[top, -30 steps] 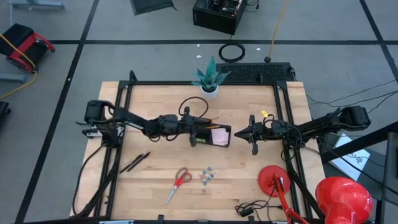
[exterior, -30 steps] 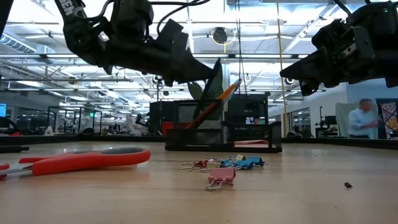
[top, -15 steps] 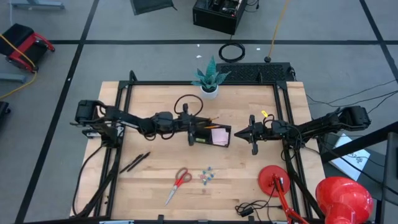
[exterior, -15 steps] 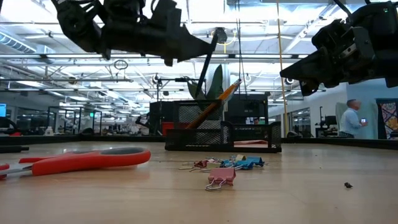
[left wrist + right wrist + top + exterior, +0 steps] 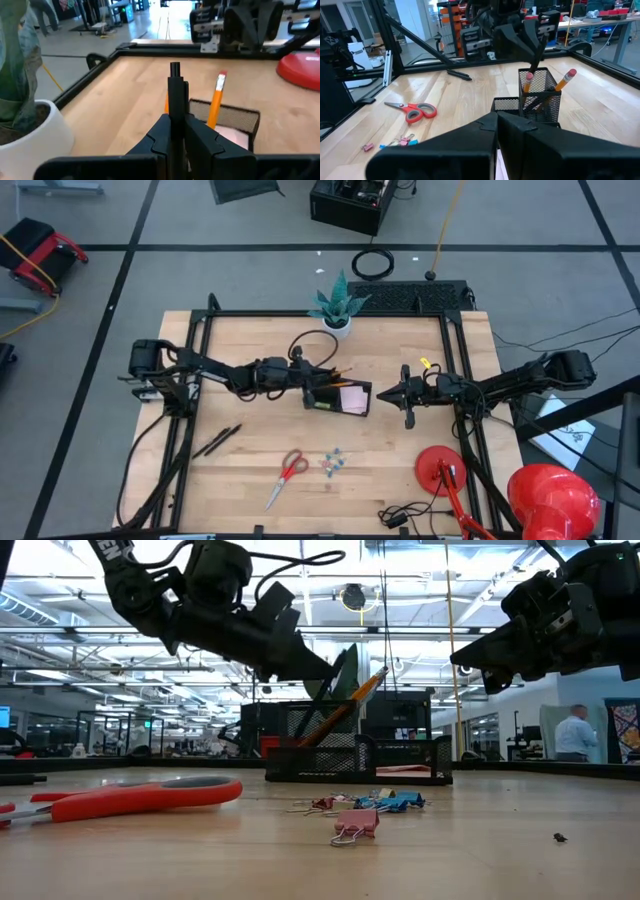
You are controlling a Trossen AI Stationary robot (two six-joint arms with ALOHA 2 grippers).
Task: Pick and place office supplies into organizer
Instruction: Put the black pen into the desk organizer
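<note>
My left gripper [image 5: 176, 131] clenched on a slim black pen [image 5: 174, 92], its long axis near upright over the black mesh organizer [image 5: 338, 397], tip down toward the cup, beside the leaning orange pencil [image 5: 216, 99], my right gripper [image 5: 383, 393] closed and empty, just beside the organizer

Black pen [image 5: 174, 95] upright over mesh organizer [image 5: 342, 398], apparently beside orange pencil [image 5: 216, 100].
</note>
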